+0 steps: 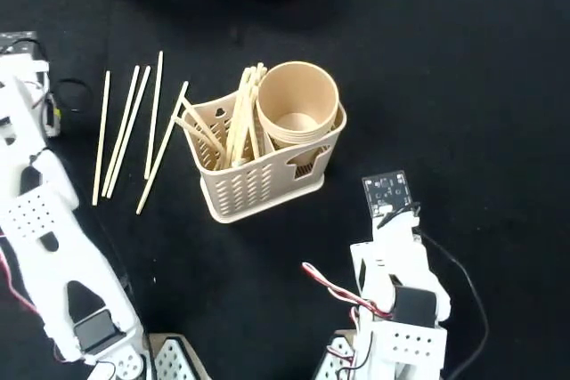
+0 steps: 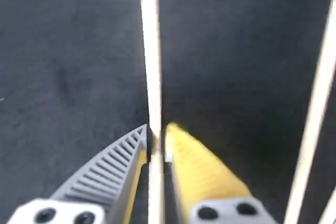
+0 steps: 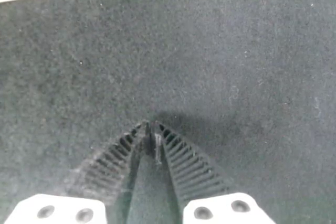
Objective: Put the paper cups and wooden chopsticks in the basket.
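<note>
Wooden chopstick (image 2: 152, 51) sits pinched in my left gripper (image 2: 156, 134), presumably bound for the centre-frame basket (image 1: 258, 189); right gripper (image 3: 151, 129) closed, empty.

No text, number, label or sign can be read in any view. The small dark circuit board (image 1: 388, 191) on the arm, at about four o'clock from the basket (image 1: 258, 189), may carry tiny markings, but they are too small to make out.
</note>
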You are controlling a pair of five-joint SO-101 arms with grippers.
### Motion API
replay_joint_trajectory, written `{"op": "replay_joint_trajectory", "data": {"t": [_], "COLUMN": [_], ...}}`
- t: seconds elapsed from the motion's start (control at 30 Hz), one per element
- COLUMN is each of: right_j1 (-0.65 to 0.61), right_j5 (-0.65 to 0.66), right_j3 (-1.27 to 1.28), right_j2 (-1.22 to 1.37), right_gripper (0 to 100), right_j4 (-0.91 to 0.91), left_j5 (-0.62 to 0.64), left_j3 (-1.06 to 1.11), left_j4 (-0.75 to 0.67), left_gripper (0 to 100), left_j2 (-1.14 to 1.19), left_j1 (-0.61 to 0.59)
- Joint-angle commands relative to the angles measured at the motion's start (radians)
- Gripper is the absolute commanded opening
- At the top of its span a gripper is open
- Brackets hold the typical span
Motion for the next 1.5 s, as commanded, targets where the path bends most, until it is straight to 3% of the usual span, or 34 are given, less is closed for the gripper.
{"op": "replay_joint_trajectory", "data": {"t": [0.0,0.17,0.33,0.43,0.63,0.83,1.0,1.23,1.47], "right_j1": [-0.011,-0.011,-0.011,-0.011,-0.011,-0.011,-0.011,-0.011,-0.011], "right_j5": [0.006,0.006,0.006,0.006,0.006,0.006,0.006,0.006,0.006], "right_j3": [-0.004,-0.004,-0.004,-0.004,-0.004,-0.004,-0.004,-0.004,-0.004], "right_j2": [-0.070,-0.070,-0.070,-0.070,-0.070,-0.070,-0.070,-0.070,-0.070], "right_gripper": [1.3,1.3,1.3,1.3,1.3,1.3,1.3,1.3,1.3], "right_j4": [0.005,0.005,0.005,0.005,0.005,0.005,0.005,0.005,0.005], "left_j5": [-0.051,-0.051,0.006,0.110,0.404,0.422,0.422,0.430,0.565], "left_j3": [-0.225,-0.475,-0.541,-0.512,-0.168,0.410,0.792,1.290,1.584], "left_j4": [0.155,0.321,0.318,0.321,0.321,0.304,0.126,-0.272,-0.577], "left_gripper": [4,3,3,3,3,3,3,3,3], "left_j2": [0.114,0.190,0.199,0.158,-0.146,-0.658,-1.066,-1.579,-1.975], "left_j1": [-0.010,-0.007,0.005,0.030,0.064,0.186,0.283,0.369,0.430]}}
